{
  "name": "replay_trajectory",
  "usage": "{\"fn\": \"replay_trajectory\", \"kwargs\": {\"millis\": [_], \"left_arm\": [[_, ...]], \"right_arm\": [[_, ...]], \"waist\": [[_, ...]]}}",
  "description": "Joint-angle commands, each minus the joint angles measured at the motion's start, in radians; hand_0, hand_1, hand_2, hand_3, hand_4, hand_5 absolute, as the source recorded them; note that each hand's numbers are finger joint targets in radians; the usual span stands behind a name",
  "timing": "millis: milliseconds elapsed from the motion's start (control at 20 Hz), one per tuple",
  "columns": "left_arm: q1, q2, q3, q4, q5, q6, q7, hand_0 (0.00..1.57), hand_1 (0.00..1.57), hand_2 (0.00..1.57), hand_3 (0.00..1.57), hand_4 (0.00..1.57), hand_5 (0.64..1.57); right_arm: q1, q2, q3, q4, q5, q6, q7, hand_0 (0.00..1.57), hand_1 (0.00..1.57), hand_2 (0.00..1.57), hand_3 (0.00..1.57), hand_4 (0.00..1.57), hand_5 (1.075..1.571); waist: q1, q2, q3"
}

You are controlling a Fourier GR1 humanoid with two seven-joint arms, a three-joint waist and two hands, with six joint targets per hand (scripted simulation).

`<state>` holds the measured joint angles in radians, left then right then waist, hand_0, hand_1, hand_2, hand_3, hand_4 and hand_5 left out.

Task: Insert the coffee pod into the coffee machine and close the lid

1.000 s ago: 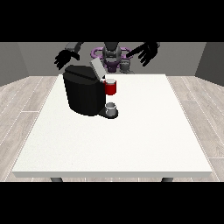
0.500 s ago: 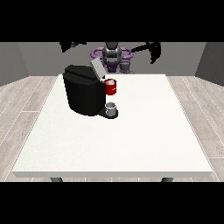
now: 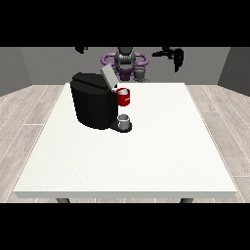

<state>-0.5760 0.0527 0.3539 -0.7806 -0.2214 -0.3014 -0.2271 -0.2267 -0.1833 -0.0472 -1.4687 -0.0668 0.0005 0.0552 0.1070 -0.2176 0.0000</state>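
Observation:
The black coffee machine [image 3: 95,105] stands on the white table [image 3: 146,156] at the far left, its grey lid [image 3: 107,76] tilted up. A red thing at the machine [image 3: 123,96] sits under the lid. The pale coffee pod sits tilted in the machine's red holder. The hand at the view's right [image 3: 174,53] is raised high above the far edge, right of the pod, its fingers hanging relaxed and holding nothing. Only a bit of the hand at the view's left [image 3: 80,49] shows at the scene's top, above the machine.
A grey cup-like thing [image 3: 124,120] stands on the machine's base at its front. The robot's torso [image 3: 125,61] is behind the table's far edge. White tabletop spreads from the machine towards the camera and to the right.
Both hands have risen from just above the table's far edge. The one at the view's left is now mostly out of the scene's top. Nothing was picked up.

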Motion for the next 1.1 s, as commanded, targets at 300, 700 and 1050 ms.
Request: {"fn": "replay_trajectory", "kwargs": {"millis": [300,700,1050], "left_arm": [[0.124,-0.037,-0.058,-0.23,0.107,-0.022,0.048,0.0,0.0,0.0,0.0,0.22,1.571],[0.274,-0.052,-0.165,-0.405,0.2,-0.018,0.122,0.0,0.0,0.0,0.0,0.0,1.571],[0.292,-0.02,-0.152,-0.514,0.192,0.054,0.166,0.0,0.0,0.0,0.0,0.0,1.571]], "right_arm": [[-0.117,0.008,0.003,0.077,0.027,0.025,-0.013,0.0,0.0,0.0,0.0,0.0,1.571],[-0.148,-0.015,-0.067,0.232,-0.012,0.065,-0.038,0.0,0.0,0.0,0.0,0.0,1.571],[-0.184,0.047,-0.015,0.277,0.027,0.064,-0.117,0.0,0.0,0.0,0.0,0.0,1.571]], "waist": [[0.05,0.087,0.0001],[0.099,0.115,0.0004],[0.01,0.186,0.0001]]}}
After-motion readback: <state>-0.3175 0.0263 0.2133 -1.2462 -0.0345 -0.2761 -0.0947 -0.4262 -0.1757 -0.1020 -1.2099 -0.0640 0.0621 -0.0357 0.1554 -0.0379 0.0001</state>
